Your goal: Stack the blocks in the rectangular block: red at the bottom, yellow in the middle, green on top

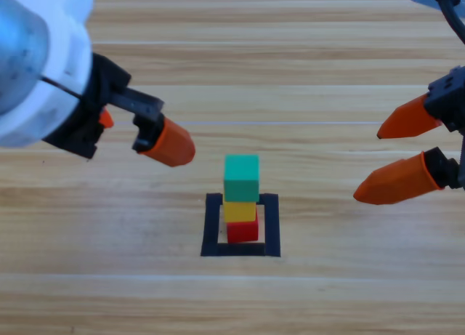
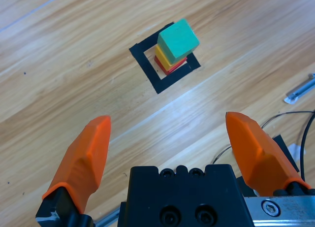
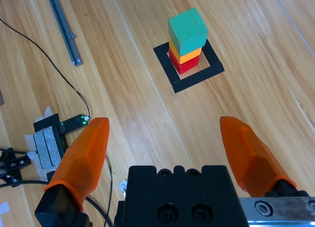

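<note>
A stack of three cubes stands inside the black tape rectangular block. The red cube is at the bottom, the yellow cube sits on it, and the green cube is on top. My left gripper hovers open to the upper left of the stack, holding nothing. Off to the right, my right gripper is open and empty too.
In the right wrist view a metal rail lies on the wood, with cables and a small taped device at the left. The left wrist view shows a metal strip and cables at the right.
</note>
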Robot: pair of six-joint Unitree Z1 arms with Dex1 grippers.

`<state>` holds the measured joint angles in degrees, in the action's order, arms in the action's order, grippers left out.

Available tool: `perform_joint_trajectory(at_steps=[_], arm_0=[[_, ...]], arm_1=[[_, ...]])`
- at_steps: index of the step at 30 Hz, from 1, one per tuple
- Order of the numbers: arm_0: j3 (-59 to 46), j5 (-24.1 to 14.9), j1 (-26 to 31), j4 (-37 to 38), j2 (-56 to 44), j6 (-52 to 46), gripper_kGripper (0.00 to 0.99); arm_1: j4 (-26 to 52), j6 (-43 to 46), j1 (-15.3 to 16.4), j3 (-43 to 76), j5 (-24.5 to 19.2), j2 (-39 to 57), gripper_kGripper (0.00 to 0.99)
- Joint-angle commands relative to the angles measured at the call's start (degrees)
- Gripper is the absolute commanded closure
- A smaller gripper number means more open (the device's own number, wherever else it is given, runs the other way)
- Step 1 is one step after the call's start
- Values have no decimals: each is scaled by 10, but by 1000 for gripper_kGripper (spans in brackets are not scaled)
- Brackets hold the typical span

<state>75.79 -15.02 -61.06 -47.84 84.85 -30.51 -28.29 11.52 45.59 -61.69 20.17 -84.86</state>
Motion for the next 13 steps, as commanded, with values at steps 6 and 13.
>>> perform_joint_trajectory(at_steps=[6,13], arm_0=[[-23,-6,-12,12,-7,4,0],[-20,-6,-12,13,2,-2,0]], arm_1=[[-8,5,-13,-5,5,-32,0],[-8,5,-13,-5,5,-32,0]])
